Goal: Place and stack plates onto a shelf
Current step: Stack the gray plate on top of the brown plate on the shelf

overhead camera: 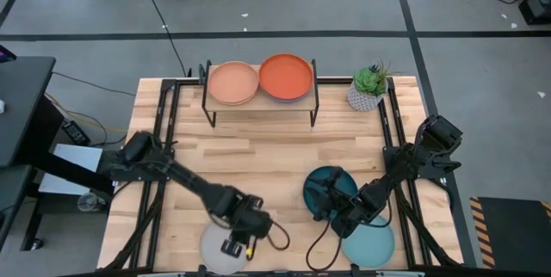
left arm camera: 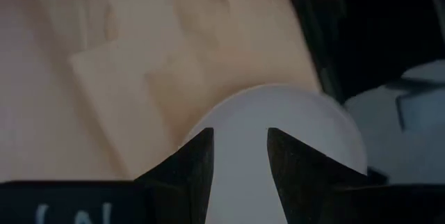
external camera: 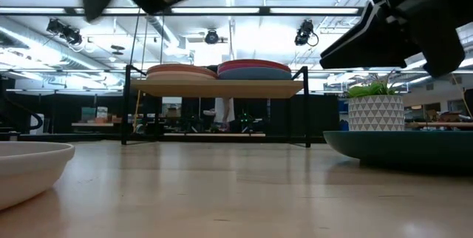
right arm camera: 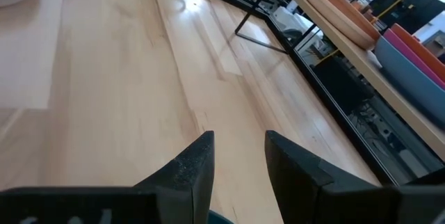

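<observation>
Light grey plate (left arm camera: 278,133) under open left end effector (left arm camera: 240,151); right end effector (right arm camera: 236,154) open above teal plate (overhead camera: 330,182).

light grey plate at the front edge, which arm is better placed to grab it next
Left. The left gripper hangs open right over the light grey plate; the right gripper sits over the dark teal plate.

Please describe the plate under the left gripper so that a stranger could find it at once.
Start at the wooden table and go to its near edge, opposite the shelf. There, below the left gripper, lies the light grey plate. The pale aqua plate and dark teal plate sit further right.
</observation>
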Controlling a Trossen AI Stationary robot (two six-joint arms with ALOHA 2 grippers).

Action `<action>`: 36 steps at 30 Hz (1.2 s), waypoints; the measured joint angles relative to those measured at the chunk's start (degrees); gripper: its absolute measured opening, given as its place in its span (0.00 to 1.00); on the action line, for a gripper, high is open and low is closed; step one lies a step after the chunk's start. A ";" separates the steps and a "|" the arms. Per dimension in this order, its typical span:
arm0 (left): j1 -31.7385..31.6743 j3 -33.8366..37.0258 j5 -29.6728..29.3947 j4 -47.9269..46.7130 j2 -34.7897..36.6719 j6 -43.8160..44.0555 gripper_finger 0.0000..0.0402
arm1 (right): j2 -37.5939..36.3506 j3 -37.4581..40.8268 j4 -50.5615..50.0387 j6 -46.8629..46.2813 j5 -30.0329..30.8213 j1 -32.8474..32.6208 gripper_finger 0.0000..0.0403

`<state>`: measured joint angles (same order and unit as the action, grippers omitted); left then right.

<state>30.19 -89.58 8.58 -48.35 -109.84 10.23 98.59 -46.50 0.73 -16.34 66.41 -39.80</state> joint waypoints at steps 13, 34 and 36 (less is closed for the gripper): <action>3.37 0.00 -1.27 6.12 -2.57 22.15 0.35 | 0.00 0.00 0.76 1.43 -0.71 1.86 0.33; 2.12 0.02 -11.00 -8.22 -11.95 13.48 0.35 | 0.00 0.00 3.59 3.91 -1.77 2.02 0.33; 1.67 0.02 -16.49 -10.23 -12.20 13.25 0.35 | 0.00 0.02 3.83 4.46 -1.98 2.02 0.33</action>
<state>31.86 -89.56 -7.91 -58.58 -122.04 23.48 98.59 -46.48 4.57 -11.88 64.42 -37.78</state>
